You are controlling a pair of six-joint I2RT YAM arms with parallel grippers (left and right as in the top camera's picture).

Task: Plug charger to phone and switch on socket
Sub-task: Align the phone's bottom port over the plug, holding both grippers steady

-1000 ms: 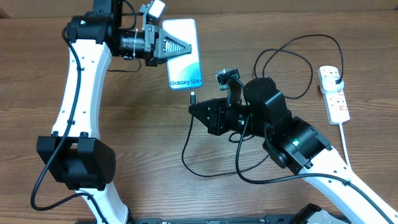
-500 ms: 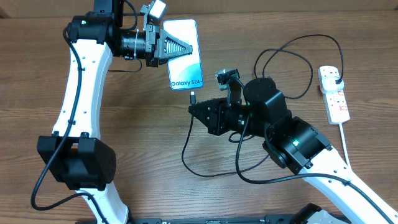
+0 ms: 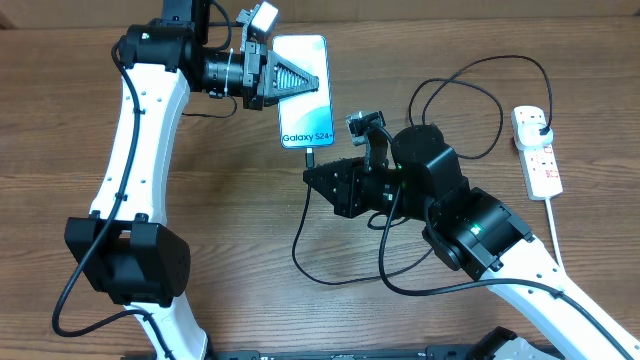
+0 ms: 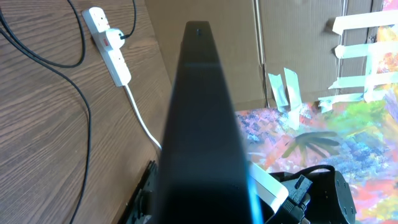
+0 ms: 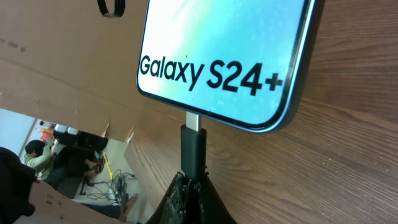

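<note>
My left gripper [image 3: 288, 80] is shut on the phone [image 3: 305, 90], holding it above the table, its cyan screen and "Galaxy S24+" text facing up. In the left wrist view the phone [image 4: 199, 124] is a dark edge filling the centre. My right gripper [image 3: 313, 172] is shut on the charger's connector [image 3: 311, 156], just below the phone's bottom edge. In the right wrist view the connector [image 5: 193, 149] points up from the gripper [image 5: 189, 186], and its metal tip meets the bottom edge of the phone [image 5: 230, 50]. The socket [image 3: 536, 150] lies at the far right, with the charger's white plug [image 3: 541, 124] in it.
The charger's black cable [image 3: 470, 70] loops over the table between my right arm and the socket, and more cable [image 3: 340, 275] loops under my right arm. The socket's white cord [image 3: 553, 225] runs toward the front edge. The socket also shows in the left wrist view [image 4: 111, 43].
My left gripper has carried the phone a little right and down, bringing its bottom edge onto the connector tip. The right arm has not moved.
</note>
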